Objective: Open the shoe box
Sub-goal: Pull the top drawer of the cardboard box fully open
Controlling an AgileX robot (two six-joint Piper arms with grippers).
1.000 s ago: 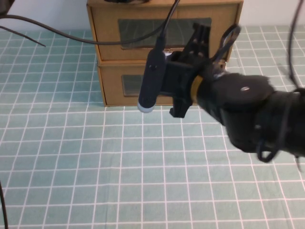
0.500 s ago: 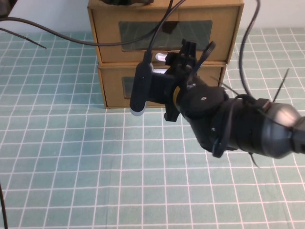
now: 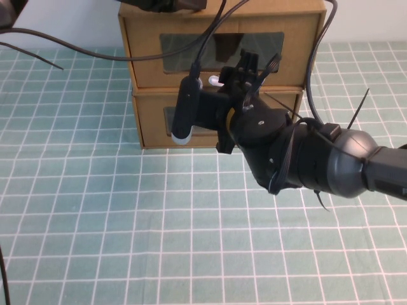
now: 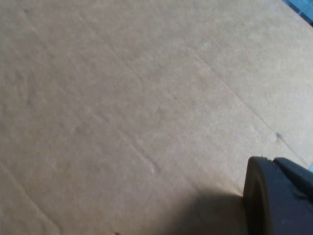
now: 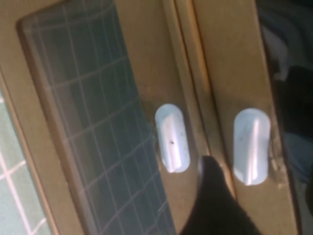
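The upper shoe box is stacked on the lower shoe box at the table's far side. The right gripper is held at their fronts, between the white handles. One handle should be straddled squarely, then drawn straight out. The left gripper is held over the top. Neither claw's state can be told.

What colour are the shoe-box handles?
Handles: white, best in right wrist view; right gripper at them, left gripper atop boxes.

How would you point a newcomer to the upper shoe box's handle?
Find the two stacked cardboard shoe boxes at the table's far side, left gripper over their top, right gripper at their front. The handle is the small white oval on the upper box, under its dark window. Its twin sits just across the seam, on the lower box.
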